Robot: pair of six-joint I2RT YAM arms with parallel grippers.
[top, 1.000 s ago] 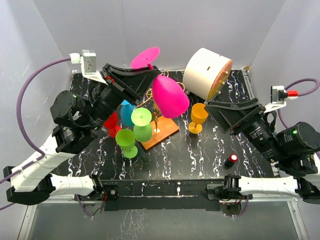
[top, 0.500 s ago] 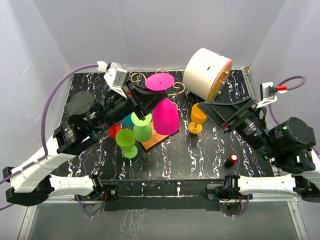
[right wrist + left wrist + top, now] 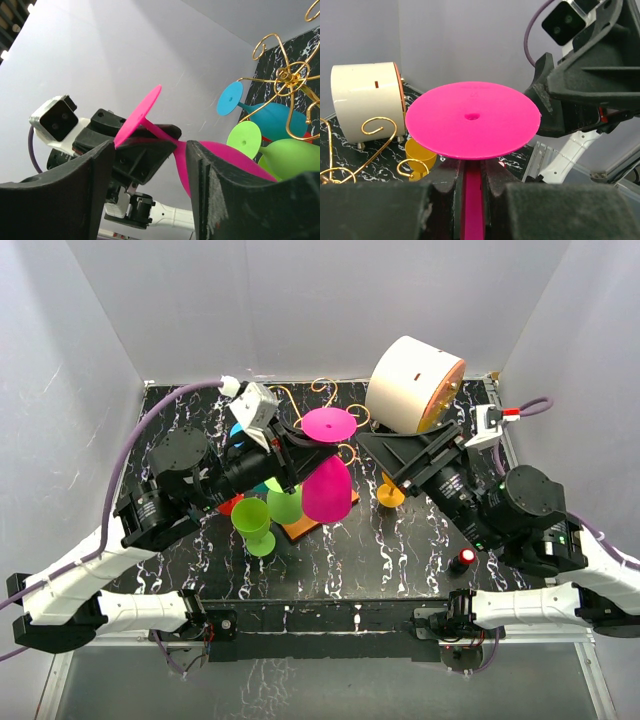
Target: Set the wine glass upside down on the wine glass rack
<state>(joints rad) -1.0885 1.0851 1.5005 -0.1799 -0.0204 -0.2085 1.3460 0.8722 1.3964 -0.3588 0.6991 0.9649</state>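
Green glasses (image 3: 255, 525) and the gold wine glass rack (image 3: 303, 529) crowd the table's (image 3: 350, 565) middle; a white cylinder (image 3: 405, 385) blocks its far right corner; the near edge's middle lies open.

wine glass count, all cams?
6. Pink in left claw above the rack; one green at the rack, another green just left; teal and red partly under left arm; orange under right arm. Others may be hidden.

**Surfaces rundown: mostly plastic, plus one shiny bit of wire**

The pink wine glass (image 3: 472, 120) looks like smooth plastic, more satin than shiny. Same goes for the green glasses (image 3: 253, 520) and the orange glass (image 3: 420, 152).

The wine glass rack (image 3: 286, 75) is glossy gold metal wire on orange-brown wood.

The bench (image 3: 400, 540) is black with marble-style veining and a slight sheen.

The white cylinder (image 3: 405, 380) looks matt.

The left end effector (image 3: 470, 175) has matt black, slightly grainy fingers (image 3: 375, 210).
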